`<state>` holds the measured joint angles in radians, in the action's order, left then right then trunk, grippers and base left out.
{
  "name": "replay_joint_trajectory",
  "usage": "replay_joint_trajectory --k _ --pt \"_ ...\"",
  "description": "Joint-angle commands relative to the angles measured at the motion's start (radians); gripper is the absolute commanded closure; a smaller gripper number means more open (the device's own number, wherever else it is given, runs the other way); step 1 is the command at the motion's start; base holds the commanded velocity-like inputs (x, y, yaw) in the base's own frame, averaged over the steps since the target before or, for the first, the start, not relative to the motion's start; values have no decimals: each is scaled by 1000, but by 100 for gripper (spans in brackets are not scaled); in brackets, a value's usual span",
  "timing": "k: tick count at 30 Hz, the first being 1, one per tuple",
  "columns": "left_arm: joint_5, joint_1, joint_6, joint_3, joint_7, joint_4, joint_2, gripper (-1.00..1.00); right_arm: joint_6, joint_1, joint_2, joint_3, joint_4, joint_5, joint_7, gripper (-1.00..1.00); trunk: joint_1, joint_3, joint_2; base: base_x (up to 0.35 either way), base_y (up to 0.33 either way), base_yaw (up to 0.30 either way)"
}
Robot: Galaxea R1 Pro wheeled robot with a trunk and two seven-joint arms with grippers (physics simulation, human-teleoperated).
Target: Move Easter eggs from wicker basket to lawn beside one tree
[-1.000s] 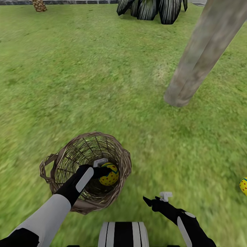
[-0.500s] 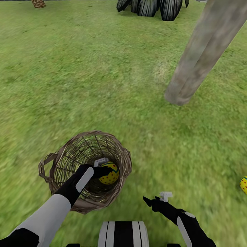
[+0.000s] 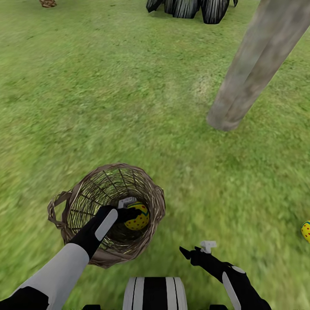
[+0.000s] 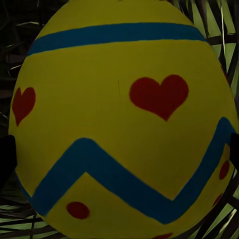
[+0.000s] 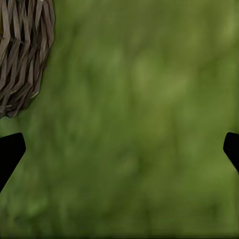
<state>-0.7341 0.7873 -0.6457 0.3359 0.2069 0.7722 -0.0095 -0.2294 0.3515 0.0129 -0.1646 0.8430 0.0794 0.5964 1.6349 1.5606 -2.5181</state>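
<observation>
The wicker basket [image 3: 69,206] stands on the lawn [image 3: 107,99] just in front of me. My left gripper [image 3: 131,211] reaches down into it and is shut on an Easter egg [image 3: 138,218], yellow with red marks and a blue zigzag; in the left wrist view this egg [image 4: 119,124] sits between dark fingertips [image 4: 5,159]. A second Easter egg [image 3: 306,230] lies on the grass at the far right. My right gripper [image 3: 196,249] hovers open over bare grass to the right of the basket [image 5: 22,55]. The tree [image 3: 245,82] rises ahead on the right.
A low dark broad-leaved plant [image 3: 189,8] grows at the far edge, and a small brown object [image 3: 48,2] sits at the far left. My own base [image 3: 155,295] shows at the near edge. Open grass lies between the basket and the trunk.
The picture has shifted slightly, so the far things sit higher. Both arms hold almost the same pose, and the egg stays in the left gripper inside the basket.
</observation>
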Motion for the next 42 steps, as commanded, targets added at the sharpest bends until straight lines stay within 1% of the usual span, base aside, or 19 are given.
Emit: replay_joint_trajectory --k 1,11,12,42 --pt "-6 0 -2 2 8 -18 0 -100 -10 0 1 -4 1 8 5 -100 0 1 0 0 0 0" --pt "-6 0 -2 2 8 -18 0 -100 -9 1 1 -4 1 8 5 -100 0 1 0 0 0 0" --pt "-7 0 -2 2 8 -18 0 100 -9 1 1 -4 1 8 5 -100 0 1 0 0 0 0" --pt "-6 -1 -2 2 9 -18 0 100 -10 0 1 -4 1 8 5 -100 0 1 0 0 0 0"
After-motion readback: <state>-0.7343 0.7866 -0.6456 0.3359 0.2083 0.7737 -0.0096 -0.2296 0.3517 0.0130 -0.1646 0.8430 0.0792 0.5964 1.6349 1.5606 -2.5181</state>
